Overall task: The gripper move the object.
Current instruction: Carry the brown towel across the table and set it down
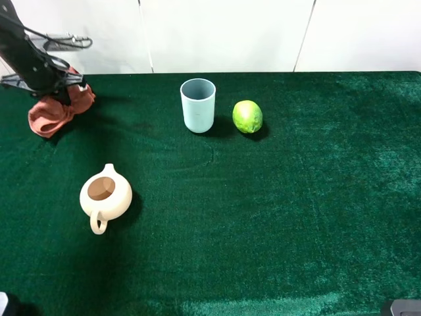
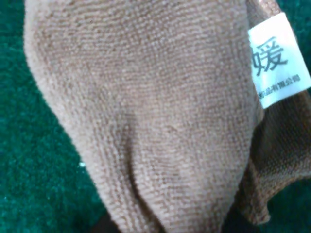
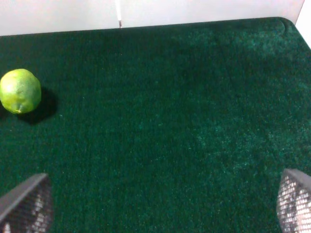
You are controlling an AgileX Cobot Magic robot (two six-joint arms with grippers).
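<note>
The orange cloth (image 1: 56, 110) lies bunched at the far left rear corner of the green counter (image 1: 296, 210), with the left hand (image 1: 66, 92) closed on its upper folds; in the left wrist view the cloth fills the frame and its white tag (image 2: 278, 58) shows at one edge. A cream teapot (image 1: 105, 195) stands well apart toward the front, while a pale blue cup (image 1: 198, 105) and a lime (image 1: 247, 116) stand near each other at centre rear. The right hand (image 3: 158, 204) is spread wide above bare counter, holding nothing.
</note>
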